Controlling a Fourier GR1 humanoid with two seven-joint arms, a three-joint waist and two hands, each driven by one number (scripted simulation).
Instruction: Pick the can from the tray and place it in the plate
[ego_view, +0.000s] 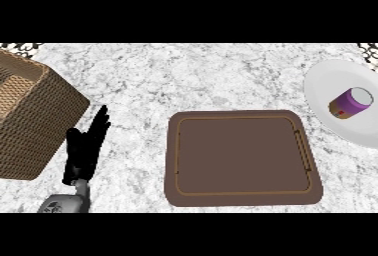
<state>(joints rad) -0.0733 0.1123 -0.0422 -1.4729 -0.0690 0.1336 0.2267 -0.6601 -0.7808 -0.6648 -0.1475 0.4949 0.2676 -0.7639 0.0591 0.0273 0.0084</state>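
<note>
- Head view, the task's thing: the can stands on the white plate at the right edge of the view. It is upright, with its pale round end turned toward the upper right. A purple band runs below that end, and the rest of its body is brownish with a small red mark.
- The plate sits on the grey-white marble counter, and the view's right edge cuts it off. It stands up and to the right of the tray, apart from it.
- The brown tray lies in the middle of the view toward the lower edge. It is a rounded square with a thin lighter line inside its rim and a narrow slot along its left and right sides. The can is well clear of it.
- The left hand shows at lower left, open, with its black fingers straight and pointing up the view and nothing in it. Its grey forearm comes in from the lower edge.
- The hand is between the tray and a woven wicker basket, just beside the basket's right side. The basket fills the left edge.
</note>
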